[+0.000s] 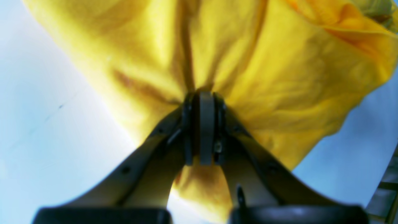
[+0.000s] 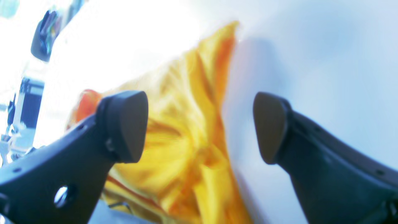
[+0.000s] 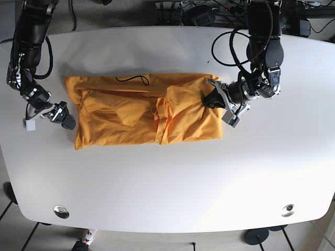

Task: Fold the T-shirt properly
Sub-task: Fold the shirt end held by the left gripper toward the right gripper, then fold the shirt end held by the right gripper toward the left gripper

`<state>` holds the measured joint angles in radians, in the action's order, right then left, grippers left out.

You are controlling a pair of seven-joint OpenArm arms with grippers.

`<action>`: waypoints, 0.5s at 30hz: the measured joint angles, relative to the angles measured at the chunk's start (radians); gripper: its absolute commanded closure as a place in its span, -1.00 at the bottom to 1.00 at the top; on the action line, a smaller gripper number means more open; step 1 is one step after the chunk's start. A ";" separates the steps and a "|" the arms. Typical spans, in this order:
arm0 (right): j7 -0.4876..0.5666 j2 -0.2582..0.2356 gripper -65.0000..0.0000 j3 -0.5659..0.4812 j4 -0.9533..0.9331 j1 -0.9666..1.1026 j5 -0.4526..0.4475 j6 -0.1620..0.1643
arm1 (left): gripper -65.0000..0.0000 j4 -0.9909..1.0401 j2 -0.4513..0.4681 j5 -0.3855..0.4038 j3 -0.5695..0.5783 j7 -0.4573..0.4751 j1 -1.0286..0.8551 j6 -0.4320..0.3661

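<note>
The yellow T-shirt (image 3: 141, 110) lies spread and partly folded across the middle of the white table (image 3: 167, 183). My left gripper (image 3: 212, 98), on the right in the base view, is shut on the shirt's right edge. In the left wrist view its closed fingers (image 1: 203, 93) pinch bunched yellow fabric (image 1: 279, 62). My right gripper (image 3: 67, 121) is open and empty at the shirt's left edge. In the right wrist view the right gripper (image 2: 199, 124) has the shirt's edge (image 2: 186, 140) between its spread fingers, low over the table.
A thin black cord (image 3: 132, 79) lies on the shirt's far edge. Black cables (image 3: 230, 47) loop over the table behind the left arm. Round metal fittings (image 3: 61, 211) (image 3: 287, 209) sit near the table's front corners.
</note>
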<state>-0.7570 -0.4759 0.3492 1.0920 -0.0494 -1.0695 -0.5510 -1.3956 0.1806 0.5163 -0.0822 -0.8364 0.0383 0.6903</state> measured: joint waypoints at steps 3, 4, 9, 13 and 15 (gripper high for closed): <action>-0.002 0.013 -0.55 0.006 -0.031 0.018 0.053 -0.014 | 0.97 0.000 0.002 0.000 -0.001 0.000 0.001 0.000; 0.006 0.025 -0.55 0.011 -0.028 0.016 0.074 -0.014 | 0.97 0.000 0.003 0.000 -0.002 0.000 0.001 0.000; 0.051 0.118 -0.55 0.010 -0.018 0.021 0.119 -0.033 | 0.97 -0.002 0.003 0.000 -0.003 0.000 0.000 0.000; 0.067 0.161 -0.55 -0.054 -0.006 0.006 0.143 -0.045 | 0.97 -0.002 0.004 0.000 -0.003 0.000 0.000 0.000; 0.060 0.167 -0.54 -0.102 0.035 0.004 0.159 -0.029 | 0.97 -0.002 0.003 0.000 -0.003 0.000 0.000 0.000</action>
<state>-0.6975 -0.3092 0.2470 1.1267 -0.0456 -0.9108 -0.5804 -1.3975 0.1841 0.5159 -0.0853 -0.8368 0.0380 0.6907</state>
